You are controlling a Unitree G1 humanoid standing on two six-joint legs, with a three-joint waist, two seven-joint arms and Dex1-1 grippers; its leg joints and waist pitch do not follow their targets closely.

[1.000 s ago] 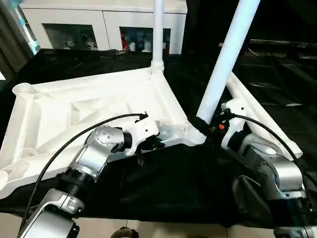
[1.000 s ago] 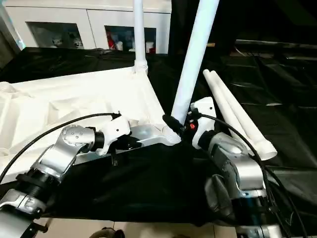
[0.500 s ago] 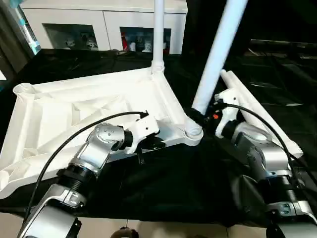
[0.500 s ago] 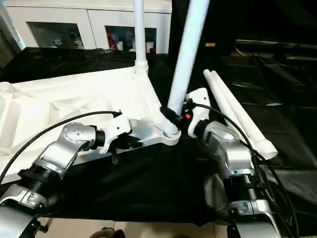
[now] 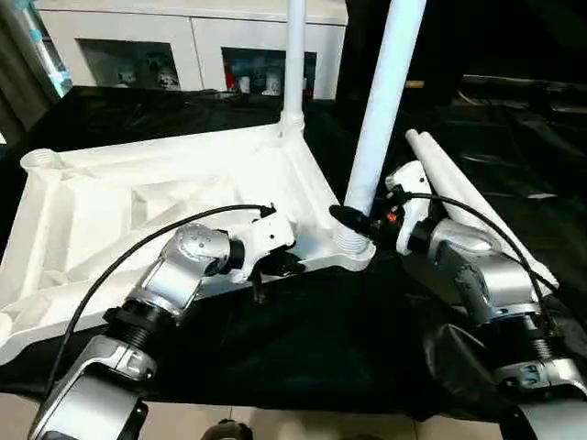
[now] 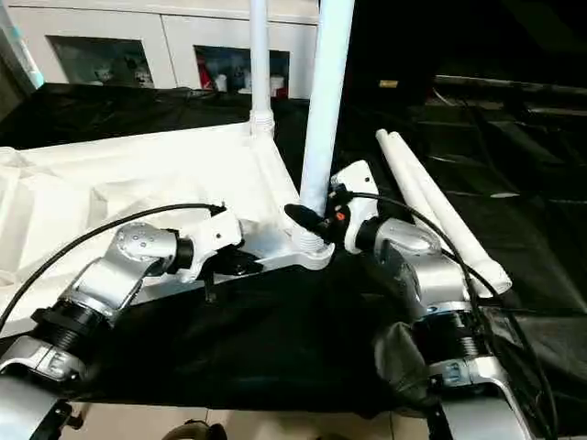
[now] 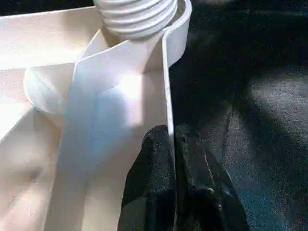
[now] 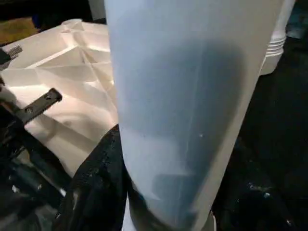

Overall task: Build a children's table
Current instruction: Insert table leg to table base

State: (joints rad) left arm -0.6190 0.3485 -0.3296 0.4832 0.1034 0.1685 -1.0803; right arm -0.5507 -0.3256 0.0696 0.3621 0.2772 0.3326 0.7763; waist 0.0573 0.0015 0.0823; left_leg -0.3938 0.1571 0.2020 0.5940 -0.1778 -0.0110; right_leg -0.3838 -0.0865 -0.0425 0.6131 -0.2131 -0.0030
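The children's table top (image 5: 138, 197) lies upside down, white, its ribbed underside facing up. One leg (image 5: 294, 64) stands upright in the far corner. A second leg (image 5: 381, 101) stands almost upright with its foot at the near right corner socket (image 5: 353, 246). My right gripper (image 5: 359, 218) is shut on this leg just above the socket, and the leg (image 8: 192, 96) fills the space between its black fingers (image 8: 96, 183). My left gripper (image 7: 172, 134) is shut on the table top's thin near rim (image 7: 166, 86), a little left of that socket.
Two loose white legs (image 5: 477, 215) lie side by side on the black cloth (image 5: 321, 339) to the right of my right arm. An empty corner socket (image 5: 37, 160) sits at the far left. A white cabinet (image 5: 183, 37) stands behind the table.
The leg in my right gripper has swung from leaning right to almost upright over the near right socket, the gripper moving left with it. My left gripper has kept its hold on the rim.
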